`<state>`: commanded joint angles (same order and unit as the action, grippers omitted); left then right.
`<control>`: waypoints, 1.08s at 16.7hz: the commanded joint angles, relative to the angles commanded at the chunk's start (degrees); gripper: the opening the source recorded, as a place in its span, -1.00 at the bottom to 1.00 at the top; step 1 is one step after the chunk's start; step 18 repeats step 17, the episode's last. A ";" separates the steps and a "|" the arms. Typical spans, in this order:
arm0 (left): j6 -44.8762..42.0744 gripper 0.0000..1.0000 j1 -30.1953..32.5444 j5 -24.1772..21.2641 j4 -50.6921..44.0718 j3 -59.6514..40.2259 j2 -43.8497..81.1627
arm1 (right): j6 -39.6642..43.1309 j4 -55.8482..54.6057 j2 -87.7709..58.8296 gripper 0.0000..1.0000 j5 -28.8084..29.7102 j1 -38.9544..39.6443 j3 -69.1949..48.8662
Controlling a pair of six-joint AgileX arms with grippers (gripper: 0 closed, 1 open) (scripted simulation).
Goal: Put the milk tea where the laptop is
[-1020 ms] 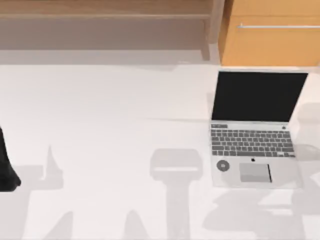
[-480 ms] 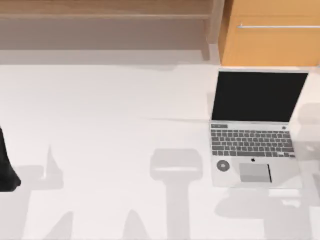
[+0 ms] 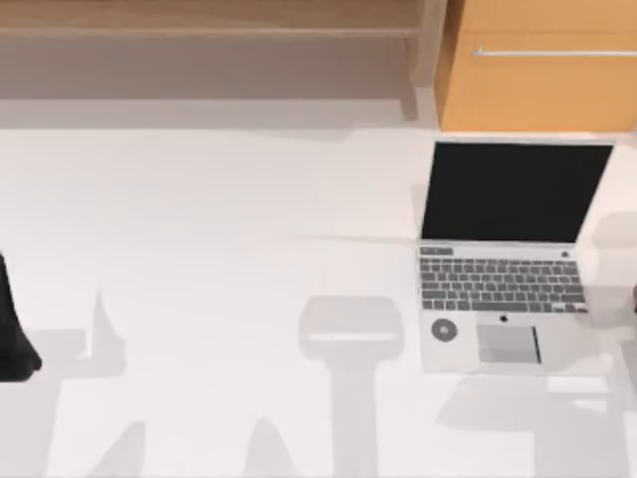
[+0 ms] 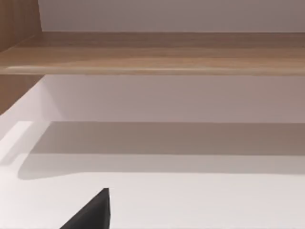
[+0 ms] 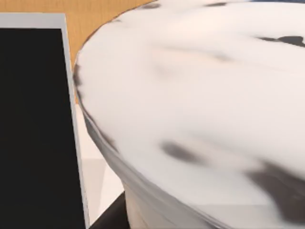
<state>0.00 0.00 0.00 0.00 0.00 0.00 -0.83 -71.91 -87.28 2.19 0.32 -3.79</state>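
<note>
**Milk tea cup close before the right tool, beside the open laptop**

In the right wrist view a large white cup with dark specks [image 5: 200,109], the milk tea, sits directly in front of the right tool and very close to it. A dark edge of the right tool [image 5: 112,217] shows just under the cup, but whether its fingers are closed on the cup or standing apart cannot be told. Just beside the cup in that view is the black screen of the slim silver laptop [image 3: 508,259], with its pale bezel between screen and cup and an orange-brown wooden cabinet [image 3: 537,65] behind both.

From above, the laptop stands open on the right part of the white surface [image 3: 219,229], screen upright, with grey keys, a pale trackpad and a small round grey mark beside it.

The left arm [image 3: 12,329] is parked at the left edge of the surface. A dark tip of the left tool [image 4: 90,212] points toward a long wooden shelf [image 4: 157,52]; how far it is open cannot be told.
</note>
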 joint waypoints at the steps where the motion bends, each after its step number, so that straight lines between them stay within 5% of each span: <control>1: 0.00 1.00 0.00 0.00 0.00 0.00 0.00 | 0.00 0.00 0.00 -0.55 0.00 0.00 0.00; 11: 0.00 1.00 0.00 0.00 0.00 0.00 0.00 | 0.00 0.00 0.00 0.96 0.00 0.00 0.00; 18: 0.00 1.00 0.00 0.00 0.00 0.00 0.00 | 0.00 0.00 0.00 1.00 0.00 0.00 0.00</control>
